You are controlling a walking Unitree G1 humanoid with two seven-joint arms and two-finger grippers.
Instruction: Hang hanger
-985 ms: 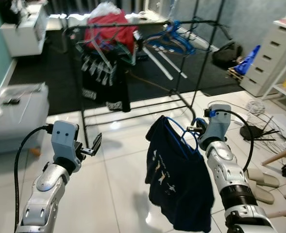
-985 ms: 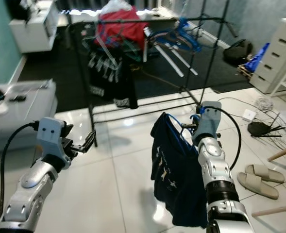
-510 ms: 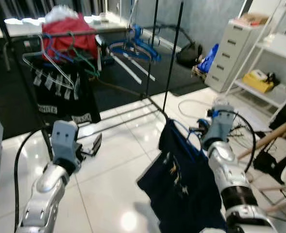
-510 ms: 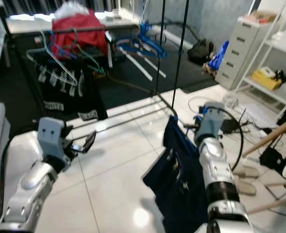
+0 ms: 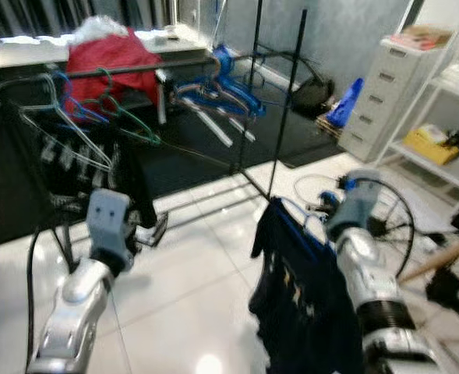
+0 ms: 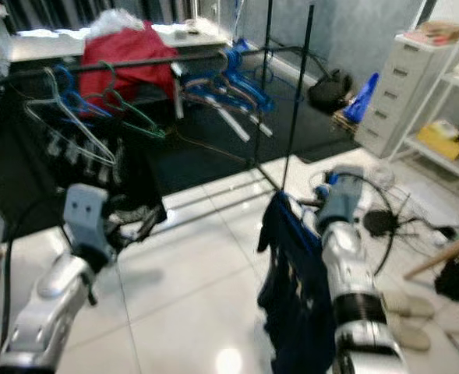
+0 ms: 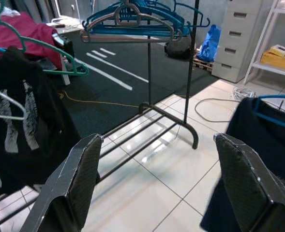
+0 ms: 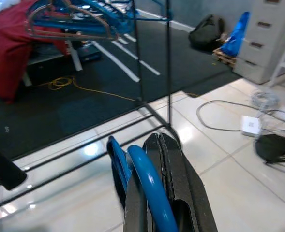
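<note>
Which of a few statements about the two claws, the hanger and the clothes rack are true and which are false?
1. The right claw is shut on a blue plastic hanger. True.
2. The blue plastic hanger is bare. False: a dark navy garment hangs from it.
3. The left claw is open and holds nothing. True.
4. The black metal clothes rack has no hangers on its rail. False: a bunch of blue hangers and a black printed garment hang there.
5. The blue plastic hanger is already hooked on the rack's rail. False: the right claw holds it in front of the rack, apart from the rail.
6. A pale grey chest of drawers stands on the robot's right. True.
</note>
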